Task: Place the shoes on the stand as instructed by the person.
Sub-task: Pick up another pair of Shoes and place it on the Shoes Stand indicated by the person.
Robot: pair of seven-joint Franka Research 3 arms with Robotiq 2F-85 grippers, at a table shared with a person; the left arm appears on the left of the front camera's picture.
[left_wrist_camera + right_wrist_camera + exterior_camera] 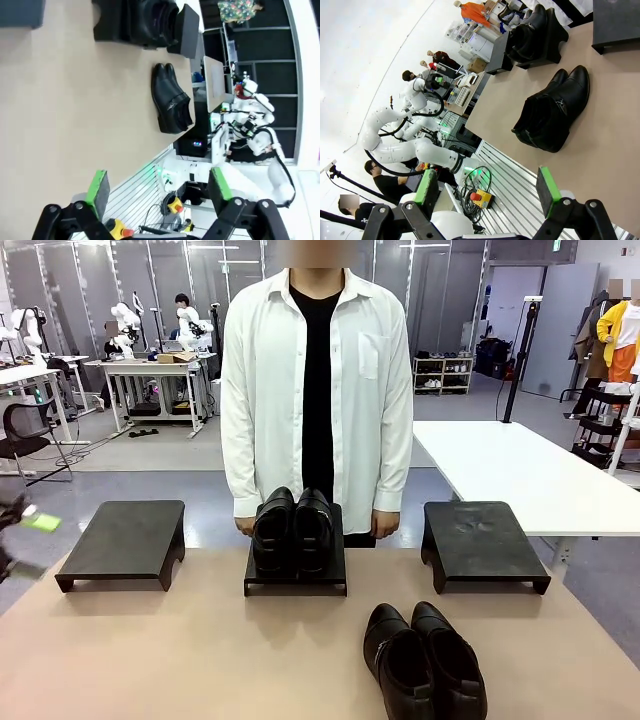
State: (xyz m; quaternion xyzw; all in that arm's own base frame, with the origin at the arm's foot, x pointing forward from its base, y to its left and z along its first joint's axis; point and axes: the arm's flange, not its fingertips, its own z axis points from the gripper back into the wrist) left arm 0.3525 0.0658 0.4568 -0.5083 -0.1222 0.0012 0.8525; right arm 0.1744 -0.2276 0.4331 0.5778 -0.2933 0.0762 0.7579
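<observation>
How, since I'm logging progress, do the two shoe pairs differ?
The far pair sits on the middle stand; the near pair lies on the bare table. The far pair is centred before the person; the near pair is right of centre, by the robot's edge. Both are glossy black.

Both pairs of shoes (pixel 425 665) look like smooth, glossy black leather. The stands (pixel 125 540) are matt black, perhaps plastic; the right stand (pixel 480 540) looks scuffed. The tabletop (pixel 180 650) is smooth, matt beige. My left finger pads (pixel 98 187) are matt green. The person's shirt (pixel 260 390) is white cloth.
</observation>
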